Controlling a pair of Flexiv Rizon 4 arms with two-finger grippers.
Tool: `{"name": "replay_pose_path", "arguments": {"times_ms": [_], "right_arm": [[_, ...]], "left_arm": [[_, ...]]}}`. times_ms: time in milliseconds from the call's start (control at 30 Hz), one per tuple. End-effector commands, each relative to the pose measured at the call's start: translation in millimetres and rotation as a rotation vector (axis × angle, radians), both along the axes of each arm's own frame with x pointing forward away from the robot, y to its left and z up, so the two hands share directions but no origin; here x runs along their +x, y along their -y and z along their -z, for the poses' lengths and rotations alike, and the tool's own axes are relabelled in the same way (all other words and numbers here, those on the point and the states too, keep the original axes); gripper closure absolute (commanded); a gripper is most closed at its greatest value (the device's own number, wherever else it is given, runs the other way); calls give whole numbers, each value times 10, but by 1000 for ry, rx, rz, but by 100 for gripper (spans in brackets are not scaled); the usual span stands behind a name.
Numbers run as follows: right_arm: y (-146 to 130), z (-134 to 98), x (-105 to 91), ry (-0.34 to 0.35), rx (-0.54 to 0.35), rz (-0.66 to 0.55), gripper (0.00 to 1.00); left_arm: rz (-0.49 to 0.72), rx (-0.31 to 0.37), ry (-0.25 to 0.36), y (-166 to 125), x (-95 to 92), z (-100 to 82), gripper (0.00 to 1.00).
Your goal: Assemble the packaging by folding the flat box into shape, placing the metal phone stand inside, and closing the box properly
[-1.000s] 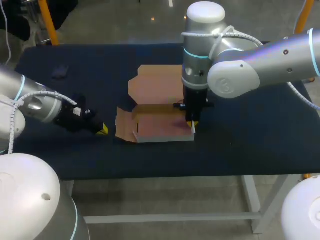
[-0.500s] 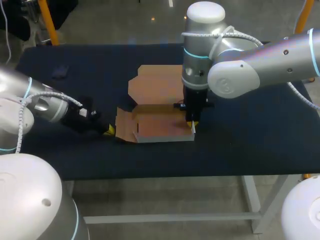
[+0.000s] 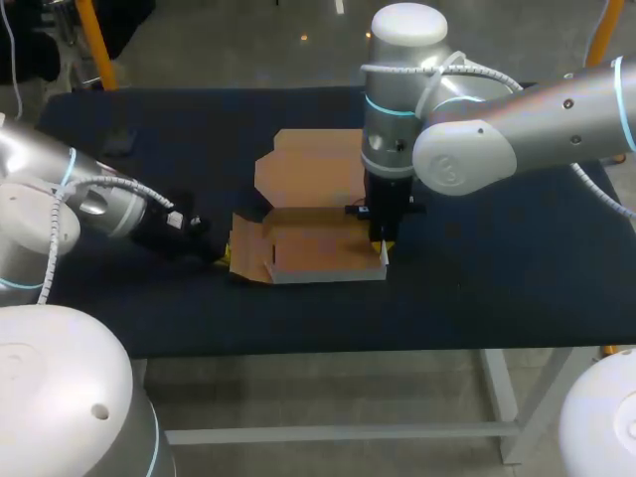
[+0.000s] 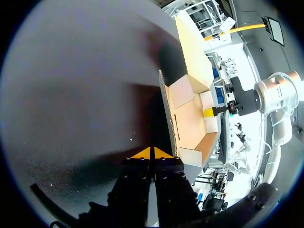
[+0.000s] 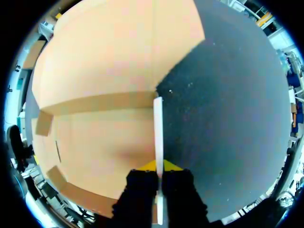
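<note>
Head view: box (image 3: 308,243) lies crosswise, lid (image 3: 313,169) opened rearward.

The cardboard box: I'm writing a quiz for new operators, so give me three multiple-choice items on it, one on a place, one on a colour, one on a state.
1. Where on the box is the right gripper? A) its left flap B) its right wall C) its front wall
2. What colour is the box inside? A) blue B) green C) brown
3. How is the lid? A) open, lying flat behind the box B) shut C) standing upright

Answers: 1 B, the right wrist view shows the gripper shut on that wall's edge; 2 C, the floor shows brown; 3 A, the head view shows it spread flat.
</note>
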State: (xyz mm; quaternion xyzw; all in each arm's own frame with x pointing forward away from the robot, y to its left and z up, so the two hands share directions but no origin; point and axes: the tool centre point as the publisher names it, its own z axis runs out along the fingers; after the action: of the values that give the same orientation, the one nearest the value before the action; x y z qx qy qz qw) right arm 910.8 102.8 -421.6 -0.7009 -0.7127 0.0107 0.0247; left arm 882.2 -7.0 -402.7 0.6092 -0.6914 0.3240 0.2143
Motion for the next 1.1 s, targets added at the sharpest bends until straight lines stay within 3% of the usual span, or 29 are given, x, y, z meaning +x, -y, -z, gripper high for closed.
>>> {"name": "replay_pose_path", "arguments": {"times_ms": [33,1100], "right_arm": [[-15,21,20,-7,-3,-1,100],[-15,21,20,-7,-3,-1,100]], "left_arm": [[13,3,-7,55,41,0,100],[34,-83,-25,462,119,-309,100]]}}
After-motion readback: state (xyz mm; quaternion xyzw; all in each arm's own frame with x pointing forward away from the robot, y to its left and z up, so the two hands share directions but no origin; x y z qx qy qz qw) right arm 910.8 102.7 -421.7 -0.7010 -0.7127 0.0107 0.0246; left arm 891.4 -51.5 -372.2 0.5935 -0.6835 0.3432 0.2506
